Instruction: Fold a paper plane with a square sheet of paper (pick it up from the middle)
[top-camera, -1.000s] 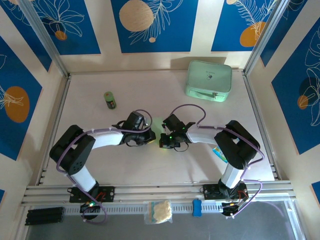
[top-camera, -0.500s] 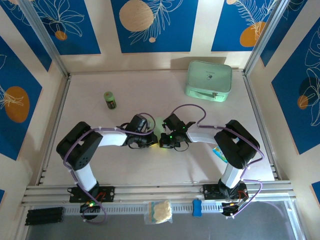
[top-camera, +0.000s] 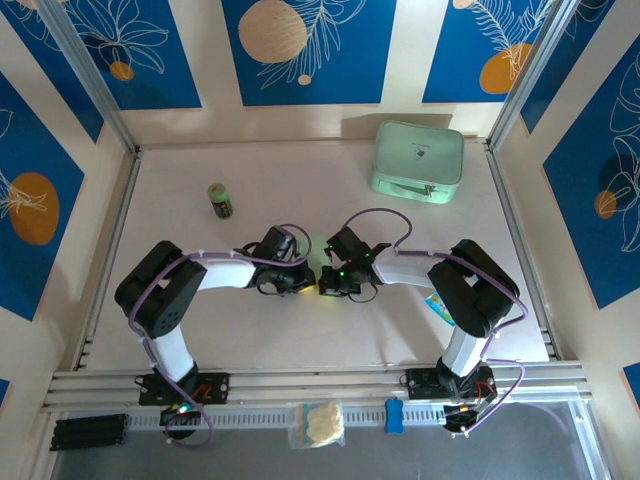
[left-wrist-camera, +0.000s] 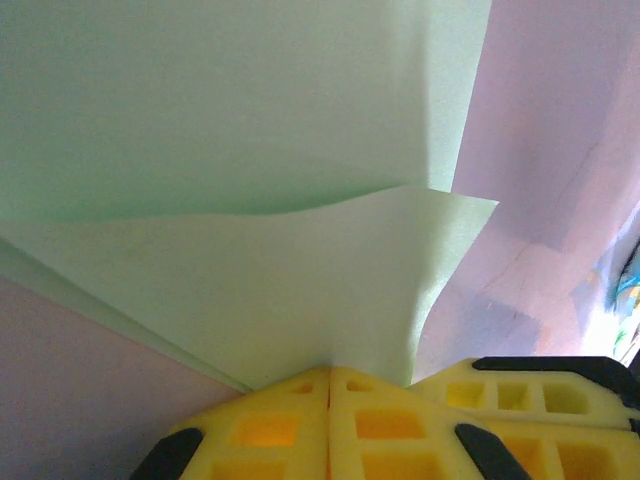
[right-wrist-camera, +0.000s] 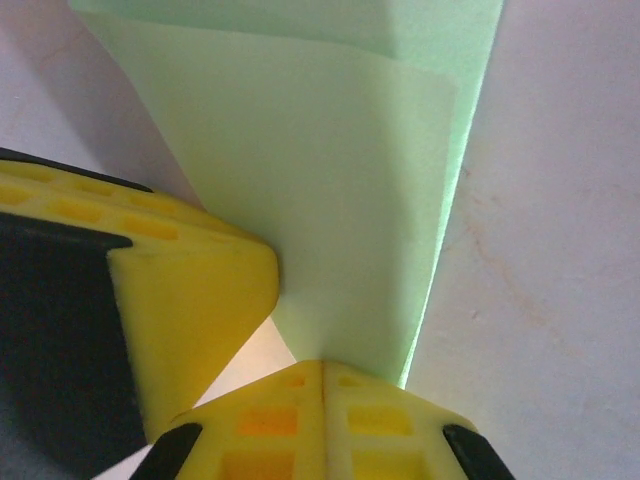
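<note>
Midway across the table (top-camera: 230, 340), the left gripper (left-wrist-camera: 330, 372) and right gripper (right-wrist-camera: 322, 365) each pinched the square sheet of paper (left-wrist-camera: 250, 290), its layers fanning toward twelve o'clock. It looked mid-fold, and the next move probably called for pressing a crease.

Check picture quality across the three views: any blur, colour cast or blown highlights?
Top external: sharp, evenly lit, a soft shadow behind the mint-green case. Left wrist: the green paper is soft at close range, table tinted pink, bright washout at the right edge. Right wrist: right claw slightly blurred.

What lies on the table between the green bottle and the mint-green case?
Nothing: in the top view, the table is bare between the bottle and the case.
</note>
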